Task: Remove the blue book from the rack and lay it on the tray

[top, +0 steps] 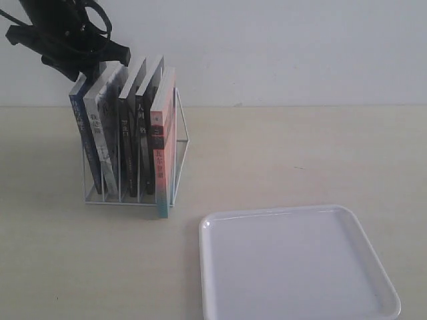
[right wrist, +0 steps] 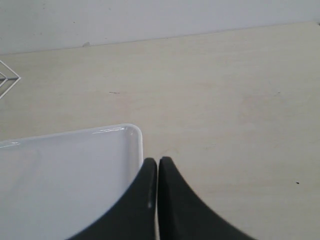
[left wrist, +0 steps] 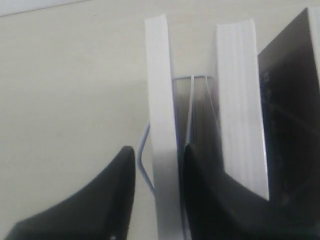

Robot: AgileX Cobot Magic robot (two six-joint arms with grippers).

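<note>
The white wire rack [top: 182,128] stands at the left with several upright books. The blue book [top: 83,137] fills its leftmost slot, dark blue spine facing out. My left gripper [top: 87,68] hangs over that book's top edge. In the left wrist view the left gripper [left wrist: 159,150] is open, its black fingers [left wrist: 117,190] on either side of the thin blue book [left wrist: 160,95]; one finger lies against it, the other stands off with a rack wire [left wrist: 192,100] nearby. The white tray [top: 208,230] lies bare at the front right. My right gripper [right wrist: 158,162] is shut above the tray's corner [right wrist: 134,135].
Next to the blue book stand a grey-white book [top: 107,127], two black-spined books [top: 133,120] and a pink-and-teal-spined book [top: 160,143] at the rack's right end. A thicker book [left wrist: 240,100] sits one slot over in the left wrist view. Pale tabletop [top: 300,153] surrounds everything.
</note>
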